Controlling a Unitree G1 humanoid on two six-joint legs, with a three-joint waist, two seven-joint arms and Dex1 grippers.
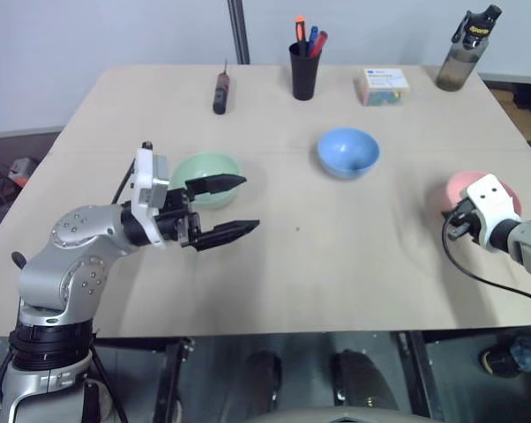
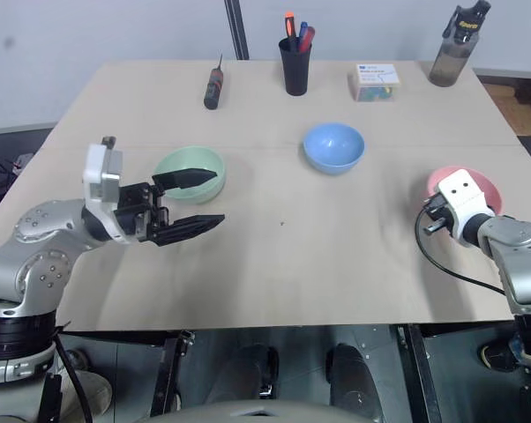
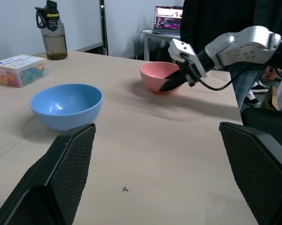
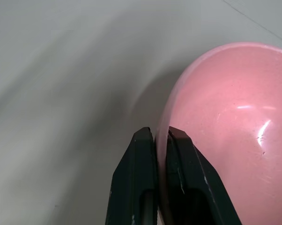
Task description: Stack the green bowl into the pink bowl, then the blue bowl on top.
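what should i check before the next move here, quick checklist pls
1. Right gripper shut on the pink bowl, its fingers pinching the rim: ok.
2. Left gripper open beside the green bowl, nothing held: ok.
3. Green bowl in the pink bowl: not ok, the two sit on opposite sides of the table.
4. Blue bowl upright, empty and apart from the other two: ok.
5. Bare table between the green and pink bowls: ok.
6. Whether the rim pinch will hold if the pink bowl is lifted: cannot tell.
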